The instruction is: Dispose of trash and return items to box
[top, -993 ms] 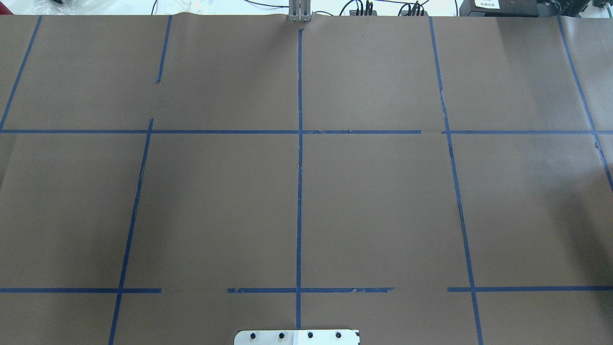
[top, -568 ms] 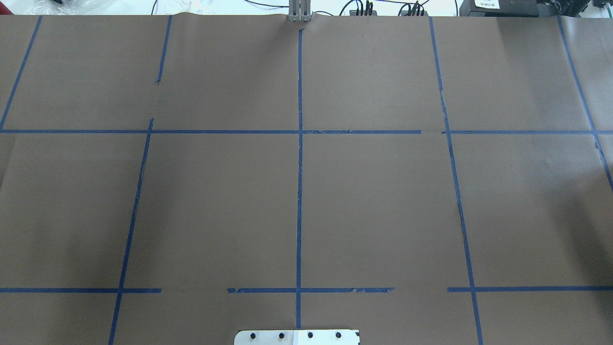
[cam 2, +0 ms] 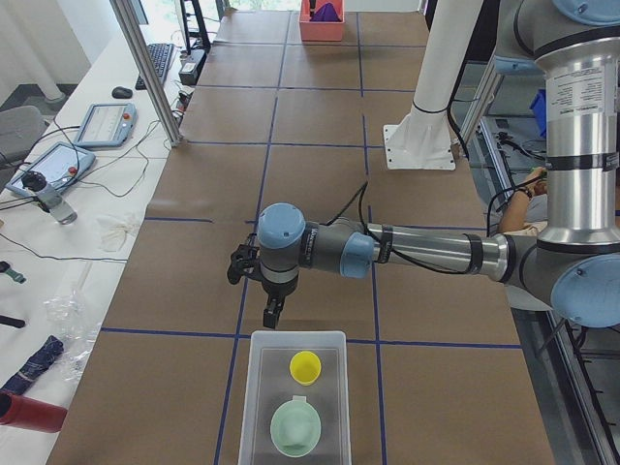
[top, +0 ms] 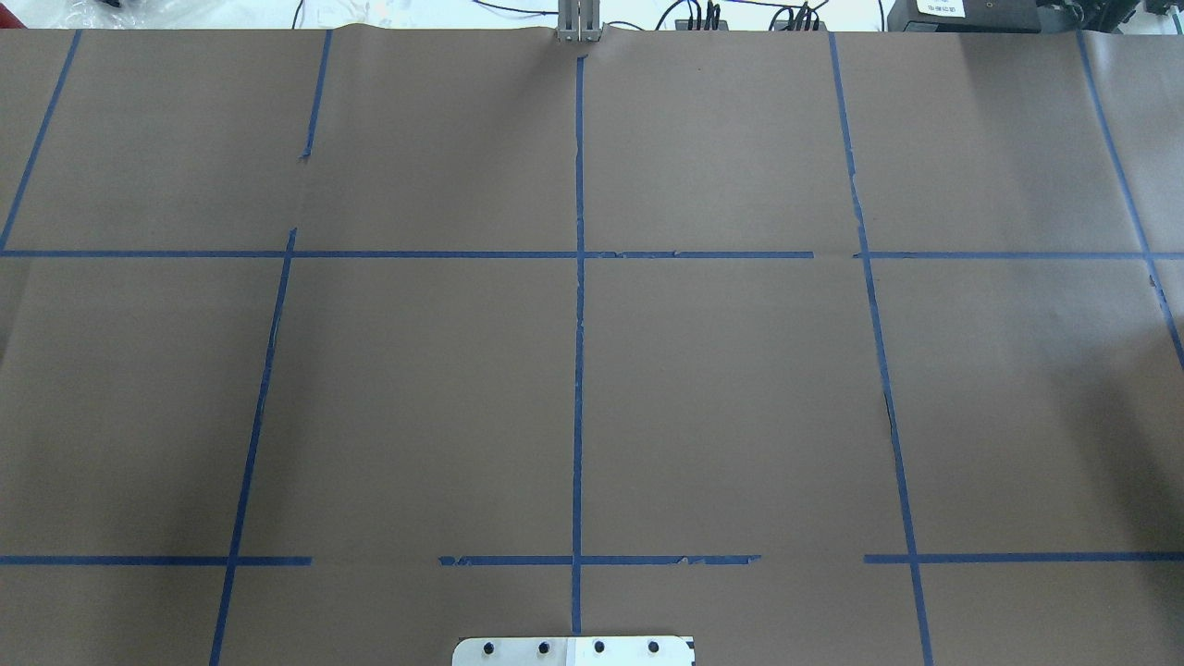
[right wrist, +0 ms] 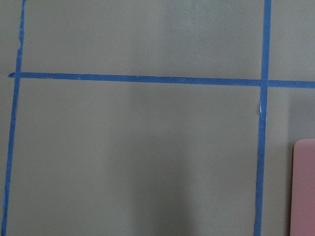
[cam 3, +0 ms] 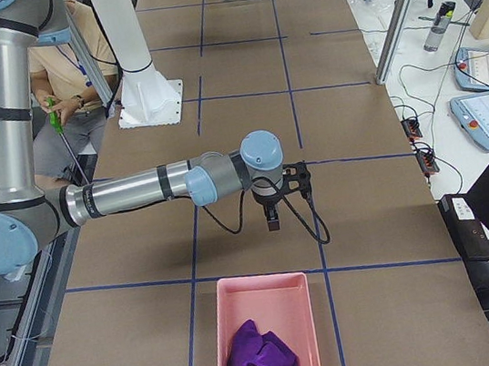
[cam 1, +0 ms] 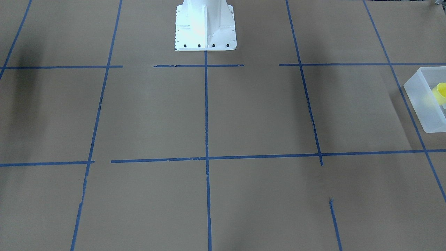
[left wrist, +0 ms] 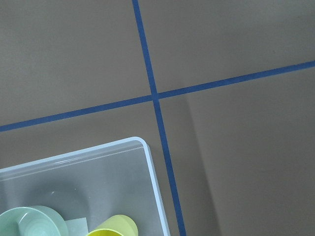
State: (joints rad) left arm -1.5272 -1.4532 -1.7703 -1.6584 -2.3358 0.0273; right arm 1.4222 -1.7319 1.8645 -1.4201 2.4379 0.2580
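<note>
The frosted white box [cam 2: 295,407] stands at the table's end on my left. The yellow cup [cam 2: 305,366] and the mint-green bowl [cam 2: 294,426] sit inside it, side by side. The left wrist view shows the box's corner [left wrist: 147,162], the bowl [left wrist: 29,223] and the cup [left wrist: 113,228] from above. My left gripper [cam 2: 272,312] hangs just beyond the box's near wall; I cannot tell if it is open or shut. My right gripper [cam 3: 271,220] hangs over bare table short of a pink tray [cam 3: 267,345] holding crumpled purple trash [cam 3: 262,360]; I cannot tell its state either.
The white robot base [cam 1: 205,26] stands at the table's middle edge. The box also shows at the right edge of the front-facing view [cam 1: 427,101]. The pink tray's edge shows in the right wrist view [right wrist: 302,187]. Blue tape lines cross the brown table cover.
</note>
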